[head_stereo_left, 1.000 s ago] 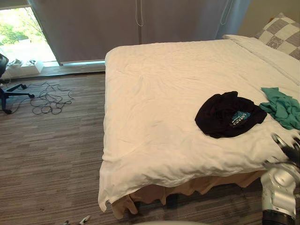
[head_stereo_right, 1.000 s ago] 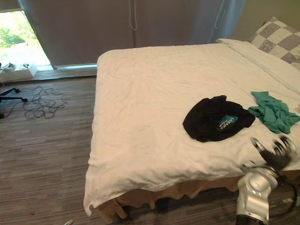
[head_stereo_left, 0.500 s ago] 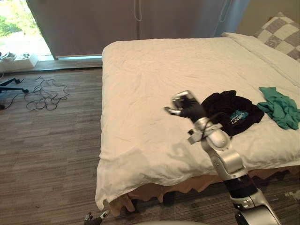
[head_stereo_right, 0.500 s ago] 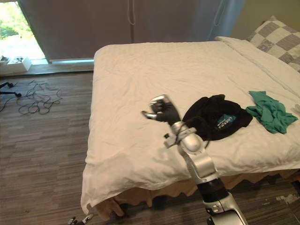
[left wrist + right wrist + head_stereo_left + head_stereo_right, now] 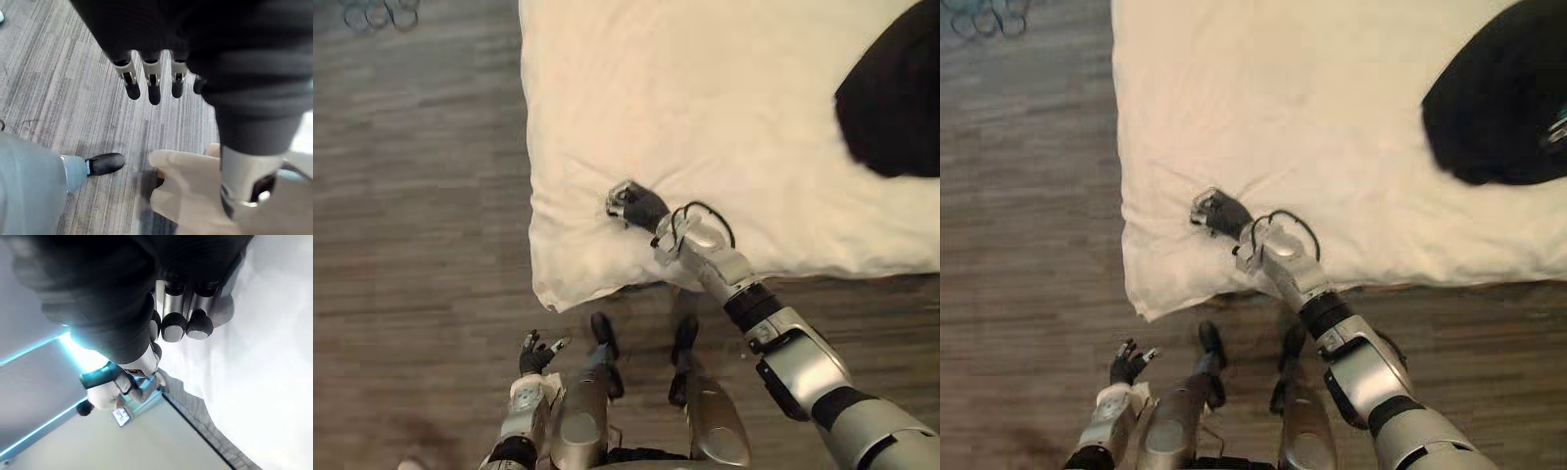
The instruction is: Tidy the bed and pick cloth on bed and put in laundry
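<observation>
Item 1 — black garment (image 5: 891, 108): lies in a loose heap at the far right of the bed (image 5: 724, 88), well apart from both hands. Judged soft, light and limp, with no stiff edge, so it will sag and trail when lifted. Best taken by bunching a thick fold near the middle of the heap; a thin hem could slip free.

Item 2 — white bedcover (image 5: 578, 255): spread over the bed and creased, its near-left corner drooping over the edge toward the floor (image 5: 421, 245). Also soft, but large, and likely to drag rather than lift cleanly.

Right robot hand (image 5: 631, 204): reaches in from the near right and rests on the bedcover just inside that near-left corner, touching the fabric. Its fingers are curled in; whether it has gathered any cloth cannot be told.

Left robot hand (image 5: 536, 352): low at the near left, over the floor, its fingers (image 5: 154, 93) relaxed and nearly straight, holding nothing.
</observation>
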